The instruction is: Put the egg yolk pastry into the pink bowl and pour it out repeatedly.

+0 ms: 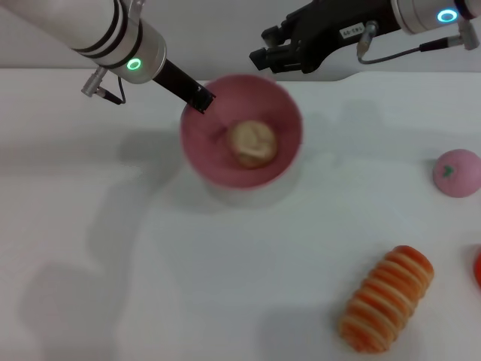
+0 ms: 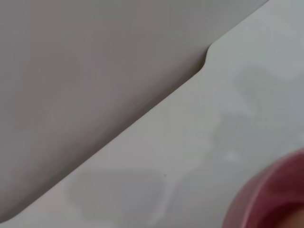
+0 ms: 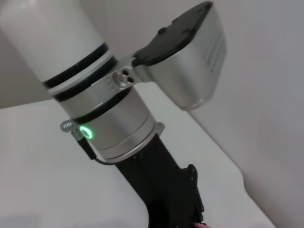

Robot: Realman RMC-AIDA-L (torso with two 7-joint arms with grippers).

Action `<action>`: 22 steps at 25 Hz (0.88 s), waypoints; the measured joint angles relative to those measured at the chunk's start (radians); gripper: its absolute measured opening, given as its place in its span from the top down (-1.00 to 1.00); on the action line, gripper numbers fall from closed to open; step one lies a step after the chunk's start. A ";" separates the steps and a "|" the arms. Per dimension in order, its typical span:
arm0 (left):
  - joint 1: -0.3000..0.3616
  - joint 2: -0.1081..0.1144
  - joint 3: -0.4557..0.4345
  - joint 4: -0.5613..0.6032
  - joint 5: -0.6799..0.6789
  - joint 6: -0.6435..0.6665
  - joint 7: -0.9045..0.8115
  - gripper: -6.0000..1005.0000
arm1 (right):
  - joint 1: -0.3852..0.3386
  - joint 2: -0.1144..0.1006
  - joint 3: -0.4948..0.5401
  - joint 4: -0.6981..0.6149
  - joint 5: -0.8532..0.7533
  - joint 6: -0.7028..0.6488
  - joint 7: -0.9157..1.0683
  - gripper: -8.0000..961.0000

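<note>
Nearest the robot, the orange-and-cream striped roll (image 1: 387, 299) lies on the white counter (image 1: 150, 263), well to the right of the pink bowl (image 1: 240, 129) and closer to the robot than it. A red thing (image 1: 477, 268), cut by the frame edge, sits just to the right of the roll, still farther from the bowl. The pink ball (image 1: 457, 173) with a green mark rests farther back, also well to the right of the bowl.

The pink bowl appears tilted, its opening facing the head camera, and the egg yolk pastry (image 1: 252, 143) lies inside it, against the inner wall. The left gripper (image 1: 200, 99) meets the bowl's rim on its left far side and its jaws appear clenched on that rim. The left wrist view shows only a curved edge of the bowl (image 2: 273, 197) and the counter edge.

Beyond the bowl, the right gripper (image 1: 276, 54) hangs above the counter's far edge, apart from the bowl; its jaws are slightly open, though whether they are moving cannot be told.
</note>
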 joint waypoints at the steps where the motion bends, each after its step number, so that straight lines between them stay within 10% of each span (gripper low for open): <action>1: 0.002 0.000 -0.001 0.000 0.000 -0.004 0.000 0.91 | -0.006 0.000 0.005 -0.006 0.001 0.010 0.000 0.55; 10: 0.075 -0.018 0.037 0.002 -0.036 -0.264 0.056 0.91 | -0.160 0.001 0.141 -0.028 0.273 0.211 -0.172 -0.02; 17: 0.152 -0.021 0.302 0.014 -0.281 -0.652 0.079 0.91 | -0.359 0.004 0.289 0.106 0.924 0.285 -0.712 -0.02; 22: 0.165 -0.026 0.489 0.021 -0.386 -0.880 0.073 0.91 | -0.405 0.000 0.399 0.200 1.078 0.300 -0.833 -0.02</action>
